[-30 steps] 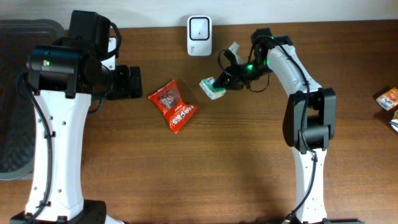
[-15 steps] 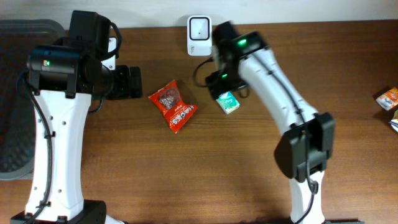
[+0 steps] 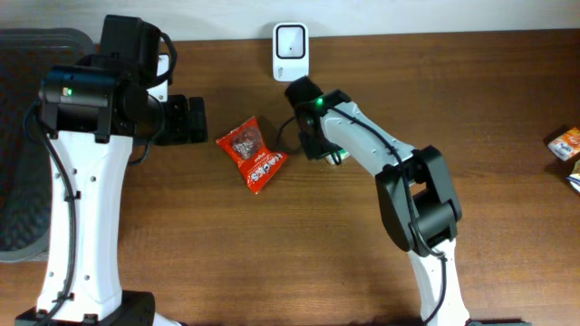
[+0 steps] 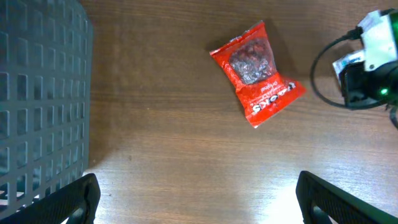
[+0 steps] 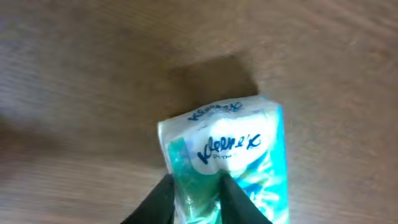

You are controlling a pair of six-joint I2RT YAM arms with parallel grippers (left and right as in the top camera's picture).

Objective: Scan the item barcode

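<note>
A white and teal Kleenex tissue pack (image 5: 227,146) lies on the wooden table, just front-right of the white barcode scanner (image 3: 291,40). My right gripper (image 5: 196,180) is over the pack's near end, with its two dark fingers apart. From overhead the right gripper (image 3: 317,136) covers most of the pack (image 3: 338,157). My left gripper (image 4: 202,208) stands wide open above bare table with nothing between its fingers. A red snack bag (image 3: 253,154) lies between the two arms and also shows in the left wrist view (image 4: 256,71).
A grey mesh basket (image 3: 27,136) stands at the table's left edge, close to the left arm. Small packets (image 3: 566,143) lie at the far right edge. The right arm's wrist (image 4: 367,62) shows at the right of the left wrist view.
The right arm swung round to the left of where it was. The pack came down onto the table a little right and nearer. The right gripper opened.
</note>
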